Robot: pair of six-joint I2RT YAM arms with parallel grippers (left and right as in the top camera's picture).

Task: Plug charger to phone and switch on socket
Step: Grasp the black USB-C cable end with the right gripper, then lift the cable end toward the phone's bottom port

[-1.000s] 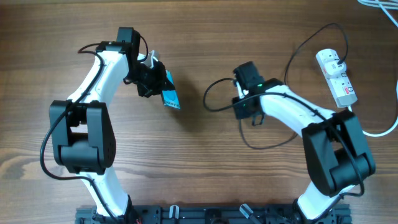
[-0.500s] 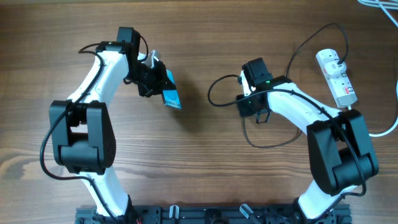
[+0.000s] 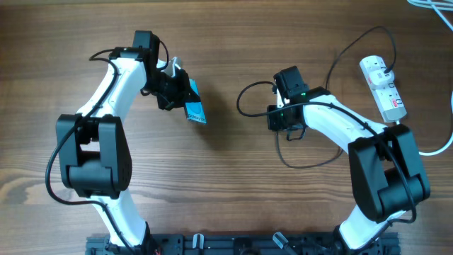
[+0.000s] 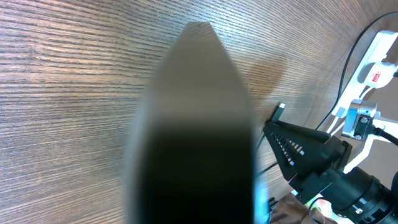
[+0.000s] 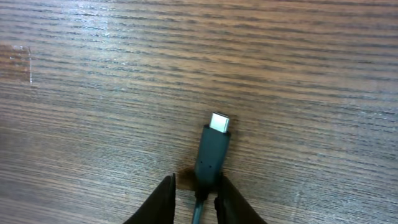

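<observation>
At upper left of centre the left pincer (image 3: 177, 93) is clamped on the tilted phone (image 3: 194, 108). Right of centre the right pincer (image 5: 196, 198) straddles the charger (image 5: 212, 149) on the desk (image 5: 93, 93) just behind its connector, barely wider than the cable (whether it grips, I cannot tell). The step looks like seizing the charger; next comes a firm pinch, then aiming the tip at the phone's port.
</observation>
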